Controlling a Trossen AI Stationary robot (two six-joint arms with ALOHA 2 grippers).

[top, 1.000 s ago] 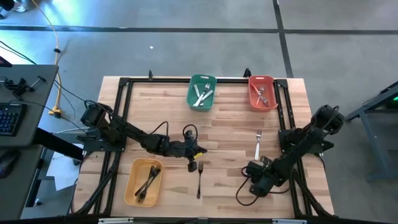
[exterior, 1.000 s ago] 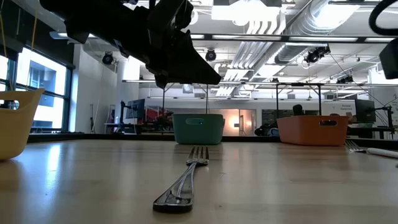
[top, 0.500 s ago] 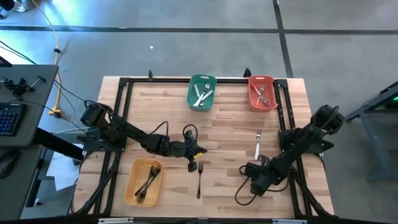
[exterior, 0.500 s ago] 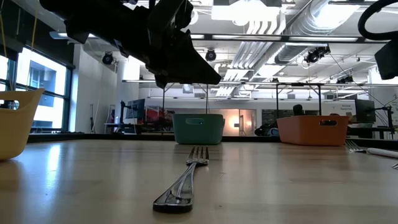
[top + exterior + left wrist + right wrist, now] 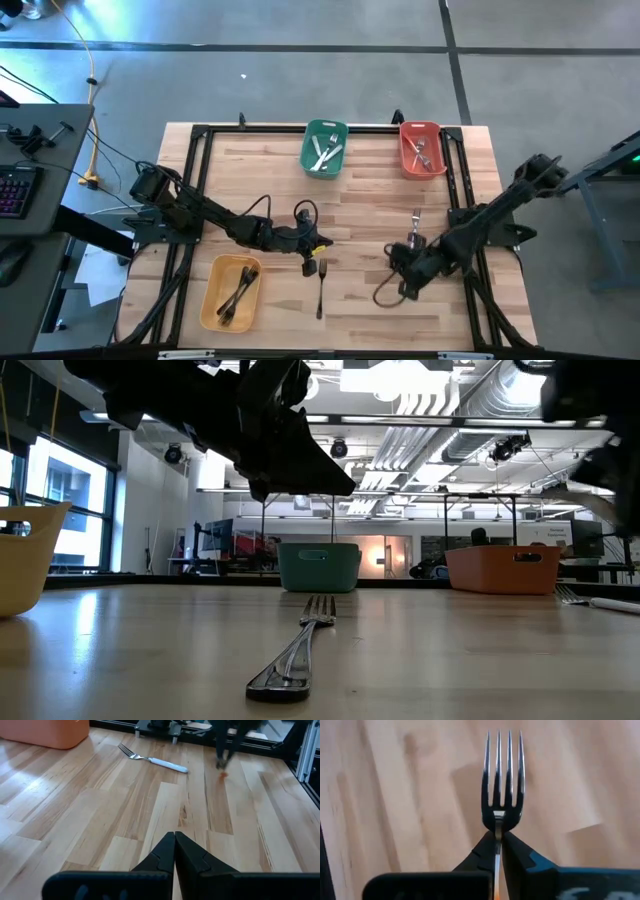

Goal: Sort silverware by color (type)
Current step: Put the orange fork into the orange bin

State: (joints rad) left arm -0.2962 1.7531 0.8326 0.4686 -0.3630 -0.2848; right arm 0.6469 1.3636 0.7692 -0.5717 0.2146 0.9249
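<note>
My right gripper [image 5: 498,837] is shut on a fork whose metal tines [image 5: 502,775] stick out past the fingertips; in the high view it [image 5: 408,262] hangs over the table's right part. A white-handled fork [image 5: 155,760] lies flat on the wood beside it. My left gripper [image 5: 174,836] is shut on nothing, hovering at mid-table [image 5: 310,245] just above a black fork [image 5: 321,287] that lies flat. Other forks lie in the yellow bin [image 5: 212,300], the green bin [image 5: 309,135] and the red bin [image 5: 404,140]. My right gripper pinches the fork's neck [image 5: 498,826], just behind the tines, between its two fingers. The fork lies along the fingers, which slant steeply down; the handle runs back between them and is mostly hidden. The fork appears to hang clear of the table.
The green and red bins stand at the table's far edge, the yellow one at the near left. A black frame [image 5: 195,180] runs along the table's sides. Bare wood lies between the bins and the arms. A cable loop [image 5: 385,292] trails by the right arm.
My right gripper has risen and gone toward the table's far edge, rolling a little as it went. In the low view the right arm has come further into the picture's upper right. The forks on the table have stayed where they were.
</note>
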